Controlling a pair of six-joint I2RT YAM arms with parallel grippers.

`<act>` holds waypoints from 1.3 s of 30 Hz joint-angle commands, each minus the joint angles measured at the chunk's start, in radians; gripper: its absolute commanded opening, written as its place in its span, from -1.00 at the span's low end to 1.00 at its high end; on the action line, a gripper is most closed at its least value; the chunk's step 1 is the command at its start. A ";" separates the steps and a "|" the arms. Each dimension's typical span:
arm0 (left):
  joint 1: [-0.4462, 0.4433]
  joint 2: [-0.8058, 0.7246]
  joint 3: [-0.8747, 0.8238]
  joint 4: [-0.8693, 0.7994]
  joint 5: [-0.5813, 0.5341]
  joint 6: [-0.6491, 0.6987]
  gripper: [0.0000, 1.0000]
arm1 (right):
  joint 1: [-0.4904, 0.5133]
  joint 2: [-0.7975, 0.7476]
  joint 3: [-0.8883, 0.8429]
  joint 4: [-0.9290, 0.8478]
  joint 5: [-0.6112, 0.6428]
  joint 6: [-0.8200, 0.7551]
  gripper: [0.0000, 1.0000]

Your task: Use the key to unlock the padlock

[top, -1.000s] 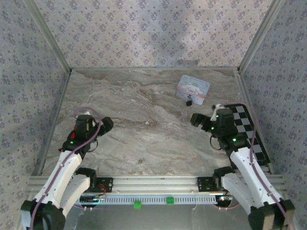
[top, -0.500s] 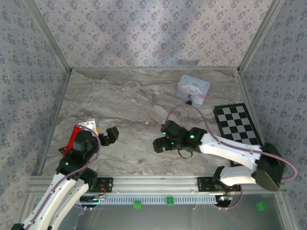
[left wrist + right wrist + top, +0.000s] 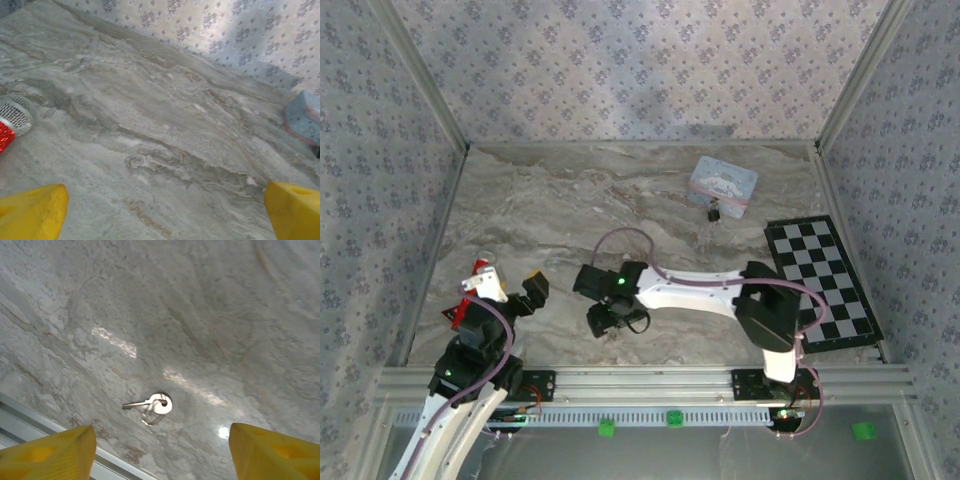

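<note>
A small silver key (image 3: 152, 404) on a thin ring lies flat on the marble table, close to the front rail. My right gripper (image 3: 160, 455) hovers over it, open, one yellow fingertip (image 3: 50, 452) on each side of the key and apart from it. From above, the right arm stretches across to the left-centre, with the right gripper (image 3: 608, 320) pointing down. The tiny black padlock (image 3: 714, 211) sits far back right, against the pale blue tin (image 3: 723, 182). My left gripper (image 3: 523, 292) is drawn back at the front left, open and empty (image 3: 162, 215).
A black-and-white checkerboard (image 3: 820, 275) lies along the right wall. A red object with a silver mesh end (image 3: 11, 120) rests beside the left arm. The tin (image 3: 305, 117) shows far right in the left wrist view. The metal front rail (image 3: 30, 425) runs just in front of the key.
The right arm has swung from the right side across to the left-centre, down over the key. The left arm has pulled back toward its base.
</note>
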 commanded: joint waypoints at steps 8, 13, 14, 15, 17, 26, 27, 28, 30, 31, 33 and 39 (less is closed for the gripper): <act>-0.005 -0.011 0.033 -0.074 -0.079 -0.044 1.00 | 0.029 0.175 0.208 -0.223 -0.018 -0.004 0.15; -0.005 -0.014 0.034 -0.079 -0.082 -0.051 1.00 | 0.028 0.204 0.220 -0.246 -0.039 0.007 0.03; -0.004 -0.014 0.034 -0.079 -0.085 -0.053 1.00 | 0.027 0.209 0.223 -0.248 -0.043 0.010 0.01; -0.005 -0.014 0.034 -0.081 -0.086 -0.054 1.00 | 0.026 0.212 0.226 -0.251 -0.045 0.012 -0.01; -0.005 -0.014 0.034 -0.082 -0.095 -0.060 1.00 | 0.023 0.225 0.233 -0.261 -0.049 0.016 -0.06; -0.005 -0.014 0.035 -0.090 -0.108 -0.074 1.00 | 0.015 0.249 0.240 -0.252 -0.071 0.022 -0.25; -0.005 -0.014 0.036 -0.090 -0.108 -0.075 1.00 | 0.013 0.252 0.239 -0.250 -0.075 0.024 -0.26; -0.005 -0.014 0.036 -0.091 -0.109 -0.076 0.99 | 0.012 0.254 0.238 -0.246 -0.077 0.023 -0.29; -0.005 -0.014 0.036 -0.090 -0.110 -0.077 1.00 | 0.009 0.257 0.238 -0.242 -0.079 0.025 -0.32; -0.005 -0.015 0.036 -0.092 -0.110 -0.077 1.00 | 0.009 0.259 0.240 -0.240 -0.076 0.026 -0.35; -0.005 -0.014 0.036 -0.092 -0.109 -0.079 1.00 | 0.008 0.262 0.240 -0.240 -0.076 0.026 -0.39; -0.005 -0.014 0.036 -0.090 -0.112 -0.078 1.00 | 0.002 0.271 0.235 -0.235 -0.077 0.025 -0.50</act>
